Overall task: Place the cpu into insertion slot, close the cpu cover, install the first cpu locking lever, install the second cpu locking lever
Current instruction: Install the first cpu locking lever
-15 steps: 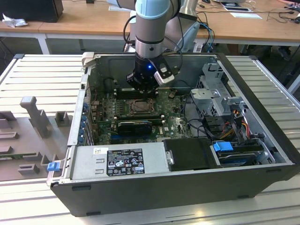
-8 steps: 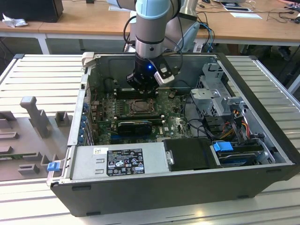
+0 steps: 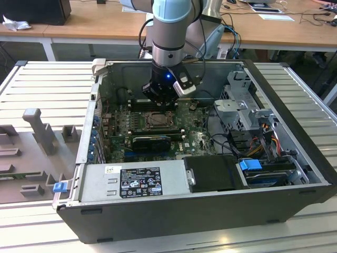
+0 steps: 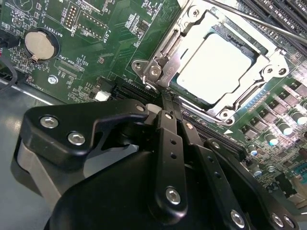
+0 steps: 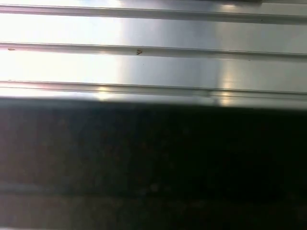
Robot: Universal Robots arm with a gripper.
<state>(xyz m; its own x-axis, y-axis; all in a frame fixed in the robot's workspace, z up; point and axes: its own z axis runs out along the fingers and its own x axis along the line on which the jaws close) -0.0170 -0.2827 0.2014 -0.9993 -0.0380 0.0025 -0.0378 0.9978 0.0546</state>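
Jaws pressed together, gripping nothing visible, tips just beside the cpu cover (image 4: 266, 67), folded down over the cpu (image 4: 213, 64) seated in the insertion slot (image 3: 158, 120) inside the computer case (image 3: 174, 216).

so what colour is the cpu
The cpu is pale silvery-white, clearest in the second wrist view.
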